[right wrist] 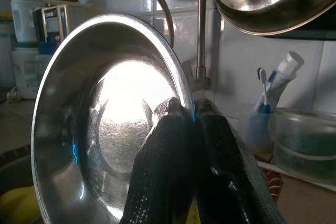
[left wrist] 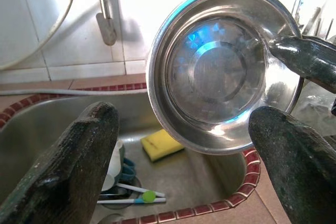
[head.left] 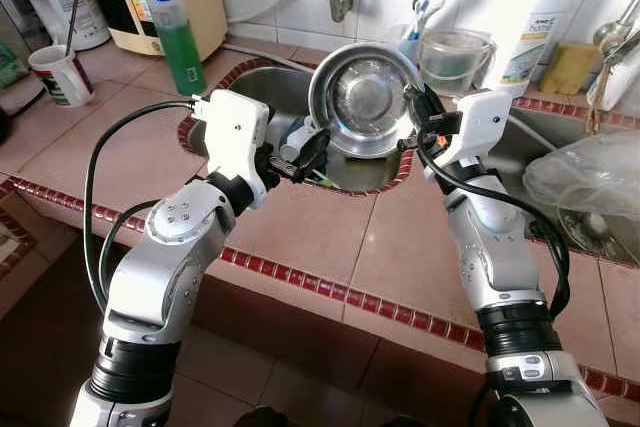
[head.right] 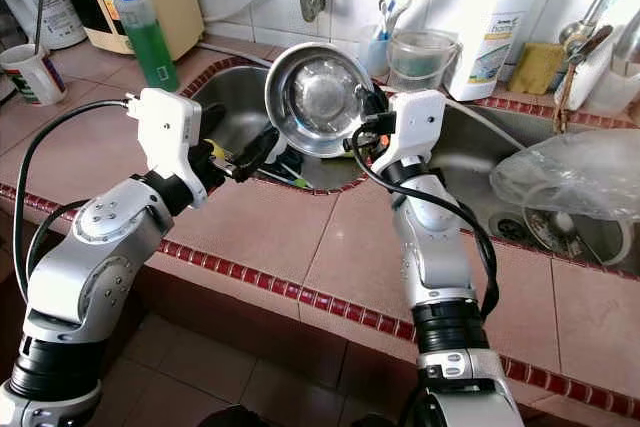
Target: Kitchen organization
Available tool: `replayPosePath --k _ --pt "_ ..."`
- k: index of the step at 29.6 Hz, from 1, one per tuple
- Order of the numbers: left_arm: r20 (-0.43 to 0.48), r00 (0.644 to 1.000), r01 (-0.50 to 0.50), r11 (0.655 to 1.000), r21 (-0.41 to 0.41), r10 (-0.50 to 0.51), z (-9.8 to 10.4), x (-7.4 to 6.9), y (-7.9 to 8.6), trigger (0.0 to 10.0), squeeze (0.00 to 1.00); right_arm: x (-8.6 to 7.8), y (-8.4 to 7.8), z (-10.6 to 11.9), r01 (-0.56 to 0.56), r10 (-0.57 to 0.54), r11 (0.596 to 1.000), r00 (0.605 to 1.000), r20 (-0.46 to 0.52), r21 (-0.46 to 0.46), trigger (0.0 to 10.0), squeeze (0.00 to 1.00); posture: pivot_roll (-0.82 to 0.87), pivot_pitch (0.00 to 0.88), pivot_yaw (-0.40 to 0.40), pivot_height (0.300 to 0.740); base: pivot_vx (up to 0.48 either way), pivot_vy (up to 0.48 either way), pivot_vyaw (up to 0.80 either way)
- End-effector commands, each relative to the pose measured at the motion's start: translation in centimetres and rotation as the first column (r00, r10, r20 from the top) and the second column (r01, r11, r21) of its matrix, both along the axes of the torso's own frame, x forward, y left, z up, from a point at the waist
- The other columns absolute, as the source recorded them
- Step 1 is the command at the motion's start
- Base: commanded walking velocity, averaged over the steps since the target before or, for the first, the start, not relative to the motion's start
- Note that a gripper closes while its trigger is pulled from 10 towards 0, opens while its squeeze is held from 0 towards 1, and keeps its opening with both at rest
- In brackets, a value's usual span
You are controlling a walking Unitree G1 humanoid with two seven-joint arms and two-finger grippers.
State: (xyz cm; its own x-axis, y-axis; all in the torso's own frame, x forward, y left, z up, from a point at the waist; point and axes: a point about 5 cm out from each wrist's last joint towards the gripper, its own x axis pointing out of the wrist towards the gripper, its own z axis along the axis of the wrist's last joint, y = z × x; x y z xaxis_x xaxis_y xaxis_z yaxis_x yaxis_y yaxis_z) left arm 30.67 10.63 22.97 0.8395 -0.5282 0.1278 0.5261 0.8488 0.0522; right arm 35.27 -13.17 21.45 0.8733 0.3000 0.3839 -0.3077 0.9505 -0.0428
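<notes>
We see a green soap bottle (head.left: 176,39) standing at the sink's (head.left: 262,87) back left corner, a paper cup (head.left: 60,74) well off to its left. Down in the basin lies a yellow sponge (left wrist: 162,145). Behind, a clear plastic jug (head.left: 453,59) sits beside a white bottle (head.left: 536,25). We spot a crumpled plastic bag (head.left: 588,173) on the right.

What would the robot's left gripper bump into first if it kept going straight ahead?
Probably the steel bowl held up by the right gripper. The open left gripper points at its lower rim, though depth is unclear.
</notes>
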Motion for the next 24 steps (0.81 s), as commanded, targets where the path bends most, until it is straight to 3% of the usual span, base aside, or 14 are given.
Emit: replayPosePath --k 1,12,13,14,15,24 --pt "0.003 1.000 0.012 1.000 0.002 -0.012 0.1 -0.3 -0.1 10.0 0.00 0.0 0.3 0.9 -0.011 0.011 1.000 0.999 0.037 -0.003 10.0 0.00 -0.07 0.117 0.036 0.711 0.000 0.000 0.00" --pt "0.003 1.000 0.012 1.000 0.002 -0.012 0.1 -0.3 -0.1 10.0 0.00 0.0 0.3 0.9 -0.011 0.011 1.000 0.999 0.037 -0.003 10.0 0.00 -0.07 0.117 0.036 0.711 0.000 0.000 0.00" --pt "0.003 1.000 0.030 0.999 0.016 -0.030 0.1 -0.6 -0.2 10.0 0.00 0.3 0.0 0.7 -0.002 0.003 1.000 0.999 0.033 -0.022 10.0 0.00 -0.07 0.117 0.036 0.711 0.000 0.000 0.00" --pt "-0.021 0.993 0.114 0.993 0.037 -0.113 -0.3 -2.4 -0.9 10.0 0.00 1.4 -0.8 0.2 0.019 -0.019 0.998 1.000 -0.001 -0.052 10.0 0.00 -0.03 0.205 0.057 0.711 0.000 0.000 0.00" --pt "-0.055 0.975 0.217 0.975 0.052 -0.214 -0.8 -4.7 -1.8 10.0 0.00 2.5 -1.7 -0.1 0.044 -0.047 0.996 0.998 -0.037 -0.084 10.0 0.00 -0.03 0.199 0.055 0.711 0.000 0.000 0.00" --pt "-0.043 0.972 0.234 0.971 0.052 -0.232 -0.3 -4.8 -1.9 10.0 0.00 3.1 -2.4 0.4 0.055 -0.057 0.994 0.998 -0.012 -0.090 10.0 0.00 -0.05 0.173 0.056 0.711 0.000 0.000 0.00"
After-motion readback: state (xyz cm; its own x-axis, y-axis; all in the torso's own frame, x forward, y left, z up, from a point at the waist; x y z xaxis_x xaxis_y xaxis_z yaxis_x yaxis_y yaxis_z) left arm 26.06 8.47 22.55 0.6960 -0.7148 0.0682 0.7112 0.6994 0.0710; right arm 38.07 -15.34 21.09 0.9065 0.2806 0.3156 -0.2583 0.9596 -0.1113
